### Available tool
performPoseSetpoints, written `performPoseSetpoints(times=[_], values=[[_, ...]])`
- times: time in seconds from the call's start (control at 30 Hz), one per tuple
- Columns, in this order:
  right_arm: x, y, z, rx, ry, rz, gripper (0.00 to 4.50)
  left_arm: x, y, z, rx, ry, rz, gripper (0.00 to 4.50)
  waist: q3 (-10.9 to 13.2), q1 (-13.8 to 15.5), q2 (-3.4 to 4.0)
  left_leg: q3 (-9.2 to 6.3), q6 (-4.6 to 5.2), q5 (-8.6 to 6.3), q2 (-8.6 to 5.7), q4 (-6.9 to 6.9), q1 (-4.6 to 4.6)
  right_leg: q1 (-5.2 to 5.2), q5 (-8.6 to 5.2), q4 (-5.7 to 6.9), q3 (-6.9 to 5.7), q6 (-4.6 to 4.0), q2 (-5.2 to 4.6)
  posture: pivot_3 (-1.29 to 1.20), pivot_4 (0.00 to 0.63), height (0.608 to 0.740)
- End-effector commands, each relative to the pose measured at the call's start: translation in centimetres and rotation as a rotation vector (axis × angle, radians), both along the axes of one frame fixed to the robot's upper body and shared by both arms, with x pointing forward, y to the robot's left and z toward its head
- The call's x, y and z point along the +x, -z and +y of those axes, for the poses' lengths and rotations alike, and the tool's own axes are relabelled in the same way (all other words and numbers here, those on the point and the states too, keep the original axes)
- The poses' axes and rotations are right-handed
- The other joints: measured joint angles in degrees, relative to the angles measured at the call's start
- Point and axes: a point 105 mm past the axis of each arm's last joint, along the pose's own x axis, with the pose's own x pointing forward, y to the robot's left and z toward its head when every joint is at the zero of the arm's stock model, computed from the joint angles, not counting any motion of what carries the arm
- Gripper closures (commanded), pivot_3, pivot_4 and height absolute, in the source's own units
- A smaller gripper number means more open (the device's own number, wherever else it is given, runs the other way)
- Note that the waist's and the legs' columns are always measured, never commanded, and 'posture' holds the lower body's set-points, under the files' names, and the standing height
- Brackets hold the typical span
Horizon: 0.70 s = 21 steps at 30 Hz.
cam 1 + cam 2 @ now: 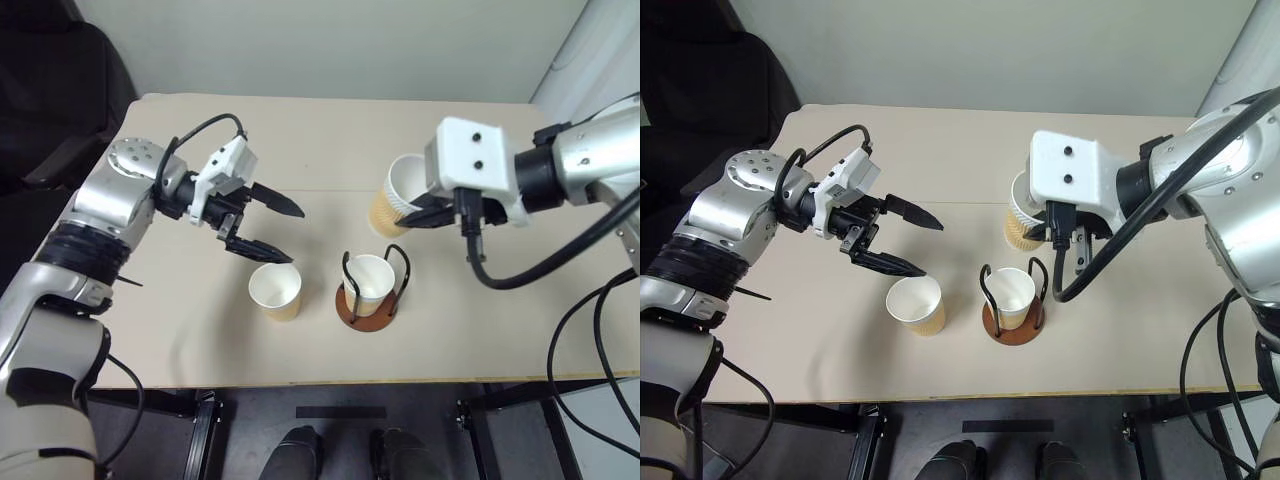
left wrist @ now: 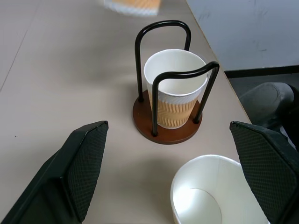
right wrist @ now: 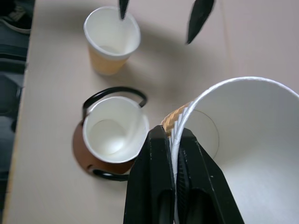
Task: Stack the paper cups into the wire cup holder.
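A wire cup holder [image 1: 370, 313] with a reddish-brown base stands near the table's front middle, and one paper cup [image 1: 368, 276] sits upright inside its black loops. To its left a second paper cup [image 1: 276, 291] stands loose on the table. My left gripper [image 1: 295, 236] hovers open just above and behind this cup, with nothing between its fingers [image 2: 88, 163]. My right gripper [image 1: 424, 212] is shut on the wall of a third paper cup [image 3: 243, 140]. It holds that cup tilted in the air behind and to the right of the holder.
The beige table [image 1: 200, 345] has its front edge close below the holder. A black chair [image 1: 50, 90] stands past the table's left back corner. Black cables [image 1: 590, 330] hang beside the right arm.
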Motion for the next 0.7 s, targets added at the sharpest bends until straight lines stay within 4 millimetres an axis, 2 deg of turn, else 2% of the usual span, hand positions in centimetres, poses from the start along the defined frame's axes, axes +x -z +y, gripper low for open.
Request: performPoseSetpoints(times=[0.03, 0.27, 0.7], values=[[0.0, -0.3, 0.1, -0.001, -0.006, -0.041, 4.46, -0.4, -1.2, -0.3, -0.006, 0.048, -0.039, 0.0, 0.0, 0.0, 0.0, 0.0, 0.0, 0.0, 0.02, -0.01, 0.01, -0.01, 0.0, 0.01, -0.01, 0.0, 0.0, 0.0, 0.15, 0.74], [-0.4, 1.0, 0.3, -0.018, -0.026, 0.014, 4.46, -0.4, -1.1, -0.2, -0.011, 0.046, -0.041, 0.0, 0.0, 0.0, 0.0, 0.0, 0.0, 0.0, 0.01, 0.0, -0.01, -0.02, 0.0, 0.0, 0.0, 0.0, 0.0, 0.0, 0.15, 0.74], [-1.6, 2.2, 1.1, -0.01, -0.057, 0.085, 4.46, 0.0, -1.1, -0.5, -0.01, 0.05, -0.052, 0.0, 0.0, 0.0, 0.0, 0.0, 0.0, 0.0, 0.01, -0.01, -0.01, -0.02, 0.0, 0.0, 0.0, 0.0, 0.0, 0.0, 0.15, 0.74]])
